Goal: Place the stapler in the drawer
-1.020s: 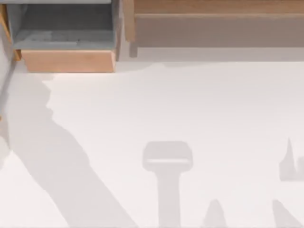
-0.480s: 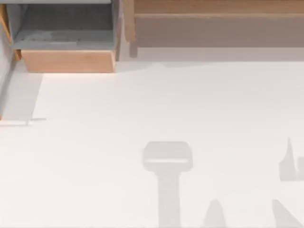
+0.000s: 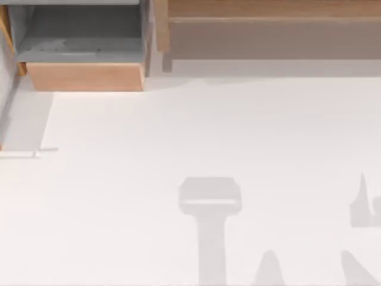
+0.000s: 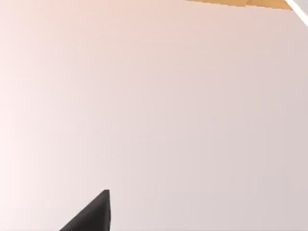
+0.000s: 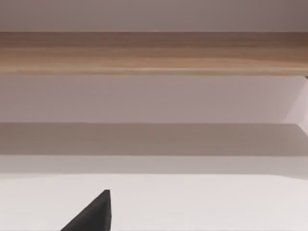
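One drawer (image 3: 83,53) stands open at the table's (image 3: 238,131) far left; gripper states unclear.

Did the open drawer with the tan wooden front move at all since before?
No. The grey-walled drawer with the tan wooden front sits at the same spot beside the wide brown wooden cabinet.
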`<action>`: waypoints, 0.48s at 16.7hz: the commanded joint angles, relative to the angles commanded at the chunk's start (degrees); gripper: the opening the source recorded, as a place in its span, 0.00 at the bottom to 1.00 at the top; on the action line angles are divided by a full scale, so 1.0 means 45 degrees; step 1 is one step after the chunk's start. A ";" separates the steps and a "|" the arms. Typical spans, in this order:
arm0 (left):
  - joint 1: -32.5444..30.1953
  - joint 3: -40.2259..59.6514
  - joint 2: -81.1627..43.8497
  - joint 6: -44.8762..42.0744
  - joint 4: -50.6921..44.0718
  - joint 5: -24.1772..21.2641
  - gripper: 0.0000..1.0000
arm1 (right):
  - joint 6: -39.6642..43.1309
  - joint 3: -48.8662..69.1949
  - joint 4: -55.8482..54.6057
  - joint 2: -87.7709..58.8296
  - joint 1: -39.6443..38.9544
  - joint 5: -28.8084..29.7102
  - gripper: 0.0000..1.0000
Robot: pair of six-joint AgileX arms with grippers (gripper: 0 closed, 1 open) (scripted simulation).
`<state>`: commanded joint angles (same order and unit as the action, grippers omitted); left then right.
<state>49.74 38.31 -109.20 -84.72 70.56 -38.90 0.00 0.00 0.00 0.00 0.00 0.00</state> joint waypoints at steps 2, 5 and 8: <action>-0.0598 -0.1220 -0.0370 -0.0687 0.1678 -0.0410 1.00 | 0.0000 0.0000 0.0000 0.0000 0.0000 0.0000 1.00; -0.1511 -0.2515 -0.0891 -0.1281 0.3395 -0.0877 1.00 | 0.0000 0.0000 0.0000 0.0000 0.0000 0.0000 1.00; -0.1898 -0.2943 -0.1091 -0.1431 0.3936 -0.1051 1.00 | 0.0000 0.0000 0.0000 0.0000 0.0000 0.0000 1.00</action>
<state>41.20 25.07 -114.10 -91.15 88.27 -43.63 0.00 0.00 0.00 0.00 0.00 0.00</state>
